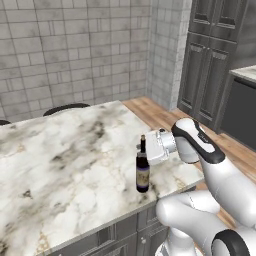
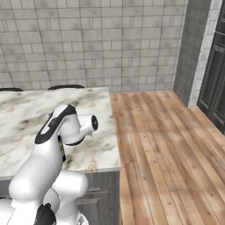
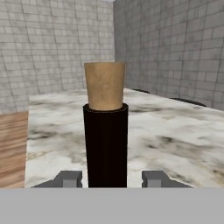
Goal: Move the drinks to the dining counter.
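Hand view: wine bottle (image 3: 106,144) neck stands between the parted claw (image 3: 112,178) fingers, seemingly untouched.

1. The wine bottle (image 1: 142,172) stands upright near the dining counter (image 1: 60,155) corner, and it's the one obstacle on the slab.
2. Left of the bottle and behind it, marble runs open to the brick wall (image 1: 75,50).
3. Right of the bottle, past the counter edge, there's open wood floor (image 2: 162,145).

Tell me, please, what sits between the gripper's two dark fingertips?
The tall dark wine bottle's corked neck stands between the fingertips, a gap showing each side in the hand view.
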Robot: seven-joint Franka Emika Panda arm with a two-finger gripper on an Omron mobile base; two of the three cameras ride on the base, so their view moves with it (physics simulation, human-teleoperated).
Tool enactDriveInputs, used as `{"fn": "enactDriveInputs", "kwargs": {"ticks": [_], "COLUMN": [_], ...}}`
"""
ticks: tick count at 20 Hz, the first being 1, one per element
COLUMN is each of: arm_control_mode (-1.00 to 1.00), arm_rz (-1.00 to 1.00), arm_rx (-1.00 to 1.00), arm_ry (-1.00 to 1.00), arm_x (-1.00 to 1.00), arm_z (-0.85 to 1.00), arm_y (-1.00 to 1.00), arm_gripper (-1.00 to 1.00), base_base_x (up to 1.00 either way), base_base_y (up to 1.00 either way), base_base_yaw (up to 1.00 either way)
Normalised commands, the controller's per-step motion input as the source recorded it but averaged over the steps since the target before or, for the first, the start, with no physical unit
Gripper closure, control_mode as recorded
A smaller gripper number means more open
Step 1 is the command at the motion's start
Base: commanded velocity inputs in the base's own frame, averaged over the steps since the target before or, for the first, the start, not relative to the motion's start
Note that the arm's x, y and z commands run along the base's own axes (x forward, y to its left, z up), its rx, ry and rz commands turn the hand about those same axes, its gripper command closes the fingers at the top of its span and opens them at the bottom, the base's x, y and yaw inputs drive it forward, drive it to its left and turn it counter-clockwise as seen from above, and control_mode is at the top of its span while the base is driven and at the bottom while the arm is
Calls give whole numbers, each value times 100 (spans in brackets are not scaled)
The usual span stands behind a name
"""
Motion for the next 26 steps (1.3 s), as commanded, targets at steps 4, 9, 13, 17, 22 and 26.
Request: {"fn": "enactDriveInputs", "kwargs": {"ticks": [4,9,13,17,22,26], "arm_control_mode": [-100,-100,-100,-100,-100,-100], "arm_rz": [0,0,0,0,0,0], "arm_rx": [0,0,0,0,0,0], "arm_ry": [0,0,0,0,0,0], "arm_x": [0,0,0,-8,-4,-10], "arm_z": [0,0,0,2,13,22], "arm_y": [0,-2,-32,-56,-30,-53], "arm_gripper": [-100,-100,-100,-100,-100,-100], "base_base_x": [0,0,0,0,0,0], "base_base_y": [0,0,0,0,0,0], "base_base_yaw": [0,0,0,0,0,0]}}
